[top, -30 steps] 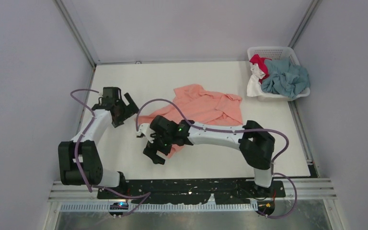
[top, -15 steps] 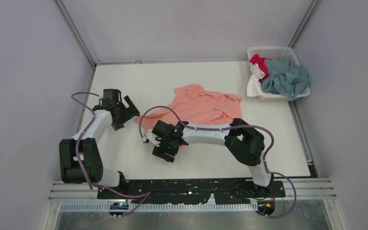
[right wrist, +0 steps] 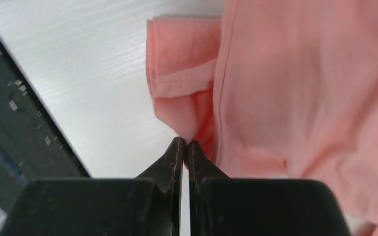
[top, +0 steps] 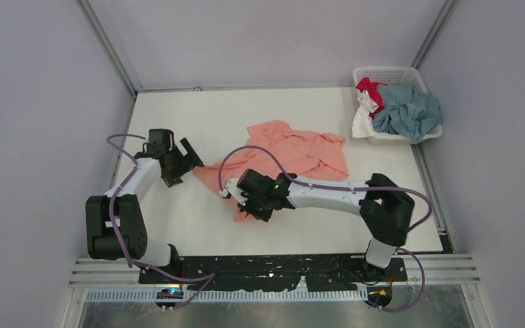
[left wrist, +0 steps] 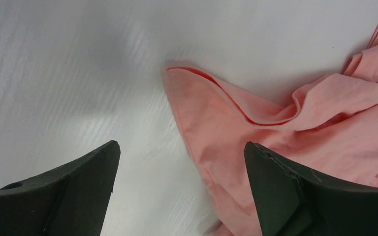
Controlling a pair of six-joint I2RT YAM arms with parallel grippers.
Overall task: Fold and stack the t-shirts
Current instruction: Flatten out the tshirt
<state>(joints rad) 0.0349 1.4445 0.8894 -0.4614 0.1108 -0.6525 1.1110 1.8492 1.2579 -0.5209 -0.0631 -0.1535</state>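
The left gripper is seen spread wide over the table, with nothing gripped and the pointed left corner of the salmon-pink t-shirt lying between its jaws. The shirt is spread crumpled at mid-table, and a fold of its near edge is pinched in the fully closed right gripper. The blue t-shirt, red t-shirt and white t-shirt are heaped in the basket at far right.
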